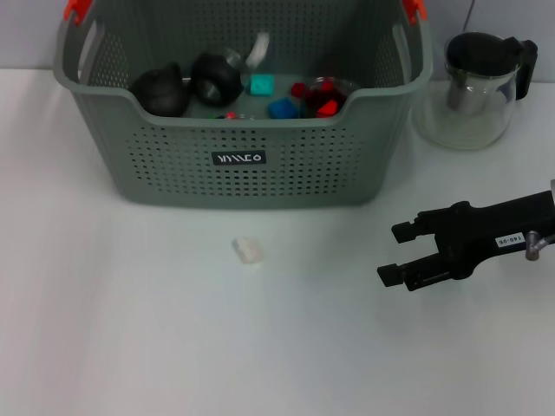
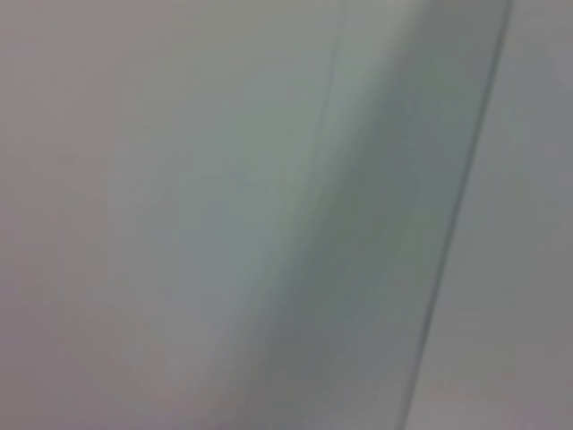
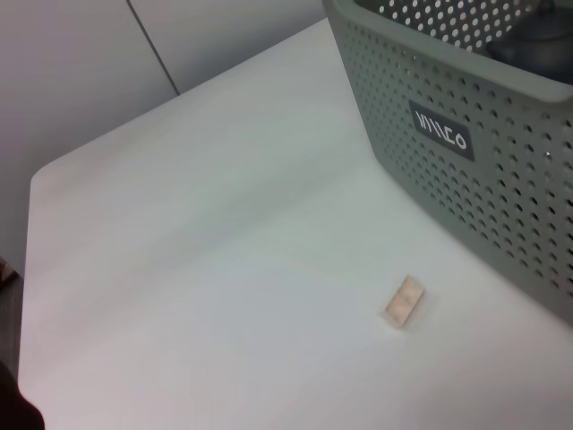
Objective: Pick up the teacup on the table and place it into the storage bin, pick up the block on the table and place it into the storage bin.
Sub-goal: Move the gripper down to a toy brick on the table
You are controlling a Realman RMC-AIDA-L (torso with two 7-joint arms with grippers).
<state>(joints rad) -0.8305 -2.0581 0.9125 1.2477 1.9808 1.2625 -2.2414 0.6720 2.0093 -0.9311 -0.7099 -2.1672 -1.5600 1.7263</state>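
You have no teacup left on the white table [image 1: 104, 347], and the small pale translucent block [image 1: 248, 251] remains, just before the grey-green perforated storage bin's [image 1: 286, 173] front wall, with the black right gripper [image 1: 392, 253] empty, jaws apart, near the table's right edge.

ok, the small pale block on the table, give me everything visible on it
The block is a small, pale, whitish piece, flat and roughly rectangular in the right wrist view, faintly pinkish on top. It lies flat on the white table, alone, in front of the storage bin and apart from it. Nothing touches it; the right gripper hovers open off to its side.
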